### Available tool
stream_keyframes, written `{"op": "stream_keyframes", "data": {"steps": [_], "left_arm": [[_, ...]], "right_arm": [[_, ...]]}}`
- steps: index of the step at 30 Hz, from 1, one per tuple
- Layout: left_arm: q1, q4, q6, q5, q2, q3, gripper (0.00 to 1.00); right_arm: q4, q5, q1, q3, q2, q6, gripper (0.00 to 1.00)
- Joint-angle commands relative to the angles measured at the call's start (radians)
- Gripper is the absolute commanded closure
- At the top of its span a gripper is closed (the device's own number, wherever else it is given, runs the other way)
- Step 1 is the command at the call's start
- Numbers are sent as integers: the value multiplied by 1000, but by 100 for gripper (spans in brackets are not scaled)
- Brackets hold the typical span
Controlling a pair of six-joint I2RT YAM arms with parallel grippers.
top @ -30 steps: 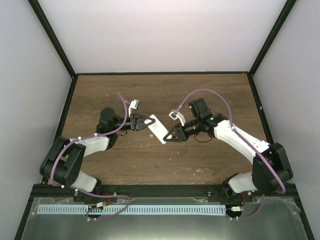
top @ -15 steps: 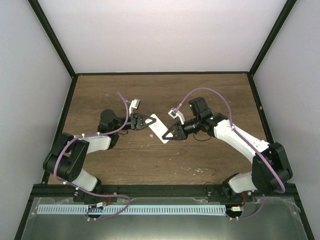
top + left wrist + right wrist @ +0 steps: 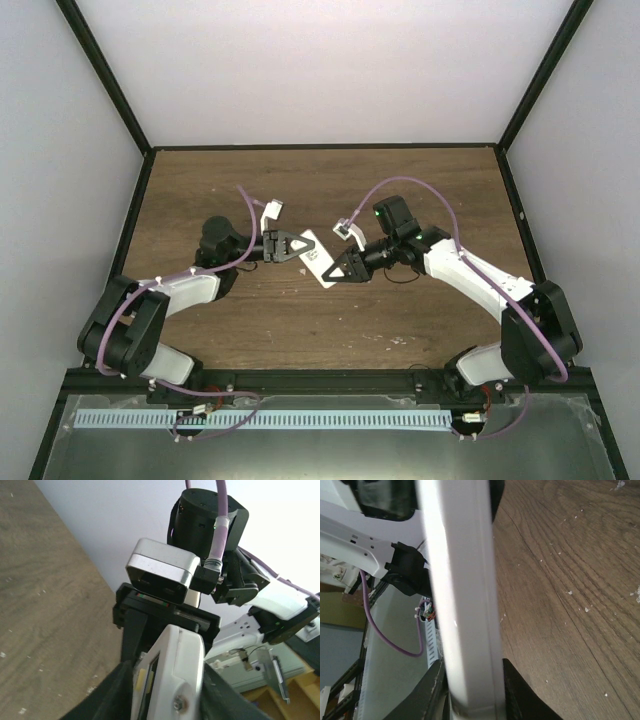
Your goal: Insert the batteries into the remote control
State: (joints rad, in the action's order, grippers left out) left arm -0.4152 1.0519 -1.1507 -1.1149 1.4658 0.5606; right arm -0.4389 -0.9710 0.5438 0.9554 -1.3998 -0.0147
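The white remote control (image 3: pixel 318 256) is held above the wooden table between both grippers. My left gripper (image 3: pixel 296 245) is opening at its upper end; in the left wrist view the remote (image 3: pixel 172 675) shows edge-on with its pale screen side to the left. My right gripper (image 3: pixel 335 272) is shut on its lower end; in the right wrist view the remote (image 3: pixel 462 605) is a white bar between my black fingers (image 3: pixel 517 692). No orange batteries are in view.
The brown wooden table (image 3: pixel 330 325) is bounded by a black frame and white walls. A metal tray with a white slotted strip (image 3: pixel 270 420) lies along the near edge below the arm bases.
Both grippers and the remote are in about the same place. The right one is shut on the remote; the left one is opening.
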Motion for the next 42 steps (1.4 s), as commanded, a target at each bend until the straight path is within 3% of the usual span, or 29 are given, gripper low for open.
{"op": "stream_keyframes", "data": {"steps": [1, 9, 12, 15, 17, 20, 25, 31, 36, 42], "left_arm": [[-43, -114, 63, -58, -53, 29, 58], [-29, -455, 300, 21, -144, 53, 44], [21, -474, 290, 99, -189, 18, 37], [92, -515, 288, 192, -251, -18, 31], [115, -586, 315, 269, -302, -25, 30], [119, -824, 410, 421, -374, 5, 31], [119, -1044, 479, 637, -438, 75, 32], [118, -1325, 533, 811, -397, 197, 35], [119, -1360, 516, 856, -407, 202, 35], [119, -1372, 508, 871, -417, 192, 36]], "right_arm": [[70, 133, -2, 49, -6, 12, 99], [48, 204, -3, 36, 23, 16, 99], [19, 291, -7, 33, 28, 10, 99], [-15, 473, -10, 31, 38, -11, 99], [-47, 625, -9, 39, 42, -35, 99], [-115, 899, -10, 64, 30, -91, 99], [-185, 1189, -8, 122, -30, -128, 99], [-200, 1352, 20, 188, -192, -111, 99], [-175, 1454, 105, 209, -305, -66, 99], [-124, 1456, 226, 235, -387, -35, 99]]}}
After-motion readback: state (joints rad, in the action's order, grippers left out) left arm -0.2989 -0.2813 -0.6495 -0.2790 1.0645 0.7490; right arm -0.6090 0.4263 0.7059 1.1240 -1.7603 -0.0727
